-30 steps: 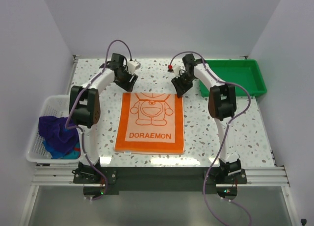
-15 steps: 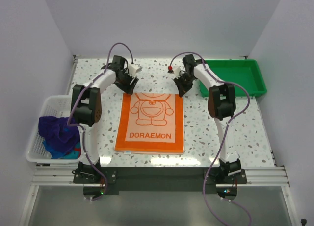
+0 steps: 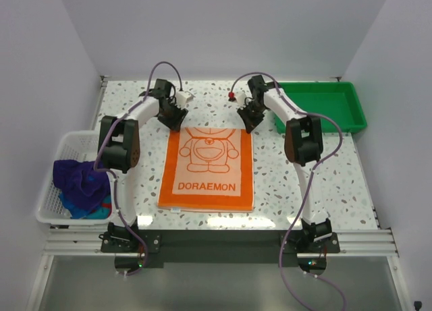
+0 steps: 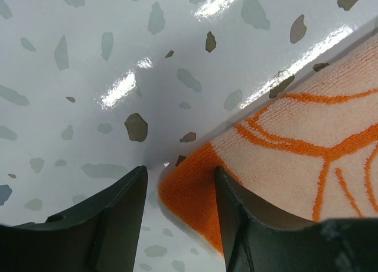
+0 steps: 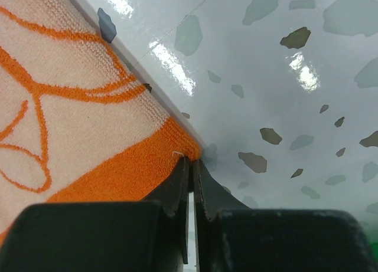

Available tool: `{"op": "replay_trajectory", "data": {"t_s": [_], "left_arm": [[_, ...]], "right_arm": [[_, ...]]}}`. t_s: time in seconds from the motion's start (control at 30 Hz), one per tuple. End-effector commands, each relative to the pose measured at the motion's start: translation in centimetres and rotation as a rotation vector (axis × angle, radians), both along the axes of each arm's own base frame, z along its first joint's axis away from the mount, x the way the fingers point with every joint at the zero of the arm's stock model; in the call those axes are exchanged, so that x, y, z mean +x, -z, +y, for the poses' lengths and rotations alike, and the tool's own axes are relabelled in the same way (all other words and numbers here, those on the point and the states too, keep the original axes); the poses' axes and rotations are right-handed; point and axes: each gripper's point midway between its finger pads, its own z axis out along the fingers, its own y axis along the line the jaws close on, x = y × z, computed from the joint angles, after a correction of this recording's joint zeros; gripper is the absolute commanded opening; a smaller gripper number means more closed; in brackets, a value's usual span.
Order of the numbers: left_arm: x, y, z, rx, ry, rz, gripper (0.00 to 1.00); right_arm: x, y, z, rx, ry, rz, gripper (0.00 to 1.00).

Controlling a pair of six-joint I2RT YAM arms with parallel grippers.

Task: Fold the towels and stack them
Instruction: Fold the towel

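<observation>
An orange-and-white towel (image 3: pixel 206 168) with a cartoon cat outline lies spread flat in the middle of the table. My left gripper (image 3: pixel 174 119) is at its far left corner. In the left wrist view the gripper (image 4: pixel 180 186) is open, with the orange corner (image 4: pixel 189 189) lying on the table between the fingers (image 4: pixel 121 216). My right gripper (image 3: pixel 247 121) is at the far right corner. In the right wrist view it (image 5: pixel 192 163) is shut, its tips pinched at the very corner of the towel (image 5: pixel 118 171). A dark purple towel (image 3: pixel 77 179) lies crumpled over a blue one (image 3: pixel 81 208).
A white mesh basket (image 3: pixel 67 146) at the table's left edge holds the crumpled towels. A green plastic tray (image 3: pixel 324 105) sits at the far right. A small red part is attached to the right wrist. The table is speckled white (image 3: pixel 304 189).
The left gripper has come down slightly and the right has closed, both at the towel's far corners. The towel has not moved.
</observation>
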Motion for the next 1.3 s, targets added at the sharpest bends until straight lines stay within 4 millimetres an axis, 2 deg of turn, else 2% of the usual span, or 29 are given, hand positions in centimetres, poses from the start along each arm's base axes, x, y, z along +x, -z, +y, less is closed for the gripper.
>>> {"op": "replay_trajectory", "data": {"t_s": [0.0,0.23,0.47,0.63,0.9,1.03,1.07,1.13,1.23,1.27], "left_arm": [[0.0,0.6,1.0,0.017,-0.028,0.006,0.54],[-0.8,2.4,2.3,0.07,-0.063,0.056,0.53],[-2.4,3.3,3.1,0.074,-0.087,0.123,0.51],[-2.7,4.1,4.1,0.079,-0.101,0.153,0.43],[-3.3,5.3,4.6,0.078,-0.11,0.213,0.38],[-3.8,6.1,4.9,0.081,-0.1,0.244,0.23],[-3.8,6.3,5.0,0.084,-0.098,0.248,0.14],[-3.4,6.1,5.0,0.086,-0.094,0.24,0.02],[-2.4,4.9,4.9,0.086,-0.086,0.206,0.0],[-1.7,4.1,4.9,0.084,-0.084,0.175,0.0]], "right_arm": [[-1.6,3.1,-1.7,-0.123,-0.023,0.056,0.0],[-1.7,3.7,-2.4,-0.168,-0.019,0.048,0.0],[-1.2,3.8,-3.5,-0.234,-0.013,0.023,0.0],[-1.0,3.9,-4.1,-0.266,-0.003,0.012,0.0],[-0.9,3.8,-4.8,-0.307,-0.002,-0.003,0.0],[0.4,2.9,-4.8,-0.319,0.021,-0.055,0.0],[1.1,2.2,-4.6,-0.31,0.035,-0.079,0.0],[2.4,0.9,-4.3,-0.297,0.054,-0.141,0.0],[4.3,-1.2,-4.0,-0.284,0.079,-0.237,0.0],[5.0,-2.7,-3.9,-0.27,0.091,-0.28,0.0]]}}
